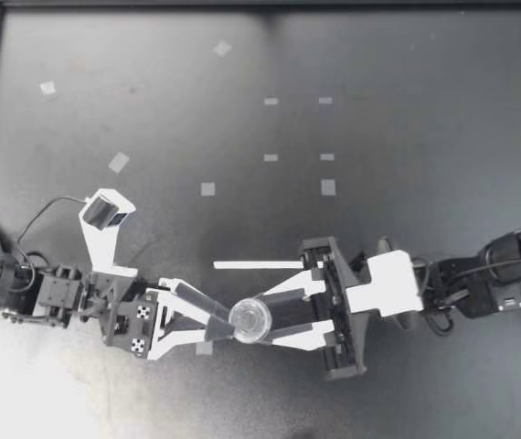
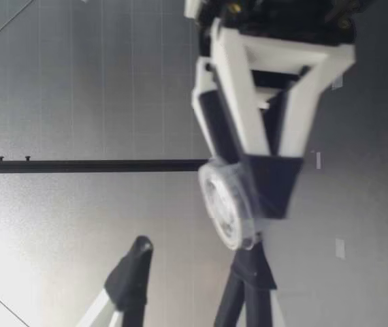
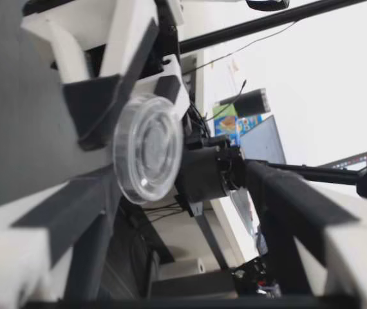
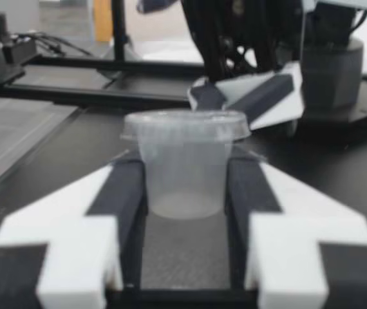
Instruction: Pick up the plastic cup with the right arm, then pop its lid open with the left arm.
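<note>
Right jaws clenched on small clear lidded cup [image 1: 251, 319], upright, between both arms over the table [image 1: 398, 82]. Left jaws released, tips spread either side of cup. Keep cup level; centre left jaws on its body below the lid rim.

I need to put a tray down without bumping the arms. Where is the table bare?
The far half of the table is bare up to its frame, with only flat tape marks. The near middle is crowded: the right gripper is shut on the cup, the open left gripper points at it, and a white strip lies just beyond them.
</note>
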`<state>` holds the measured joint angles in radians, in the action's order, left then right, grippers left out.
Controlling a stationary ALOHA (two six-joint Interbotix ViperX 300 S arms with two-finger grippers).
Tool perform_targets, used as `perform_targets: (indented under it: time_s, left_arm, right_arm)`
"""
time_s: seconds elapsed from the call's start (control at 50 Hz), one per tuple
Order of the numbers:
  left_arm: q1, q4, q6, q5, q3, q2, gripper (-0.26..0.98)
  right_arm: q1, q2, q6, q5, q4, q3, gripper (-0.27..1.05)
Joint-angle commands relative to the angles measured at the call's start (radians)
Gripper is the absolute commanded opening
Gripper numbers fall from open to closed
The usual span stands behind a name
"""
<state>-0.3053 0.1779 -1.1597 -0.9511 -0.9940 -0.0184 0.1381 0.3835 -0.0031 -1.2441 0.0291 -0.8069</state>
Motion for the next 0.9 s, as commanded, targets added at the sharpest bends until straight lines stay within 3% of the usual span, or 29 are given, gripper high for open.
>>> perform_targets:
  time_s: [0.0,0.52,0.88]
  left_arm:
    - [0.003,-0.002,0.006,-0.026,0.015,-0.031,0.69]
    - [0.021,-0.002,0.173,-0.138,0.002,-0.075,0.68]
    - [0.023,-0.002,0.693,-0.067,-0.04,-0.104,0.68]
  right_arm:
    - [-0.006,0.005,0.026,0.025,-0.008,0.005,0.36]
    - [-0.005,0.055,0.163,0.054,-0.015,-0.029,0.36]
    - [-0.005,-0.132,0.129,0.055,-0.008,-0.066,0.36]
